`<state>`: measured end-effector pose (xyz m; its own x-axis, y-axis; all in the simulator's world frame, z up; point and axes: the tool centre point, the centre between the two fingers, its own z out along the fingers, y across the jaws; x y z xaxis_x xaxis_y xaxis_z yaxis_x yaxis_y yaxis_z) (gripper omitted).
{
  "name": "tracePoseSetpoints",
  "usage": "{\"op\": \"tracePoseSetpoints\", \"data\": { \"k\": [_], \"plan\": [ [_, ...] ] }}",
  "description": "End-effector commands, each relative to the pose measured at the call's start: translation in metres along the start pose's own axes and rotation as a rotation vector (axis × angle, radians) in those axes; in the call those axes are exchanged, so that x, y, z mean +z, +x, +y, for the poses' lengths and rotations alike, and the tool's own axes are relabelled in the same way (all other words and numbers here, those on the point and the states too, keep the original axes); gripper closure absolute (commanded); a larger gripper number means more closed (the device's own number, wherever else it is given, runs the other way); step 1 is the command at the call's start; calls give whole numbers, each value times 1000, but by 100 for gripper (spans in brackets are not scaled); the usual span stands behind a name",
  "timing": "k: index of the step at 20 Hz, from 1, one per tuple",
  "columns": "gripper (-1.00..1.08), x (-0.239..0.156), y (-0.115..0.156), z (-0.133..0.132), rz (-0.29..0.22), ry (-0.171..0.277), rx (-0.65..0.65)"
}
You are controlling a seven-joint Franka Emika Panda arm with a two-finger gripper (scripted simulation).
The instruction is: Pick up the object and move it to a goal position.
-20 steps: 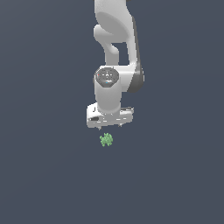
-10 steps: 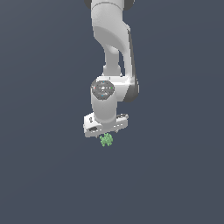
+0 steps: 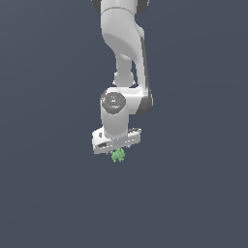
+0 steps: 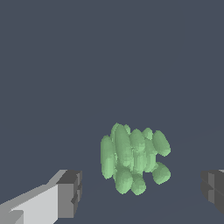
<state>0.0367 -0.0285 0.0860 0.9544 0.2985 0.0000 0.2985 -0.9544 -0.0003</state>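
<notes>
The object (image 4: 133,157) is a small light-green clump of short rounded lobes lying on the dark grey floor. In the wrist view it sits between my two fingertips (image 4: 70,192), with wide gaps on both sides and no contact. My gripper (image 4: 142,192) is open around it. In the exterior view the object (image 3: 117,155) peeks out just beneath the white hand, and the gripper (image 3: 117,151) is lowered right over it, its fingers mostly hidden behind the hand.
A plain dark grey floor (image 3: 193,193) surrounds the arm on every side. No other objects show in either view.
The arm has come down toward the object, and the hand now sits right over it. The object has stayed in place.
</notes>
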Motion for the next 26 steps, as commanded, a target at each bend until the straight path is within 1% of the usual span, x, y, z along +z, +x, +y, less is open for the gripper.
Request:
{"op": "tracePoseSetpoints", "data": {
  "k": [1,7,12,13,26],
  "plan": [
    [-92,9,-1,0,-1,0,-1],
    [-92,39,-1,0,0,0,-4],
    [-92,45,0,0,0,0,-4],
    [108,45,0,0,0,0,-4],
    [108,42,0,0,1,0,-5]
  ]
}}
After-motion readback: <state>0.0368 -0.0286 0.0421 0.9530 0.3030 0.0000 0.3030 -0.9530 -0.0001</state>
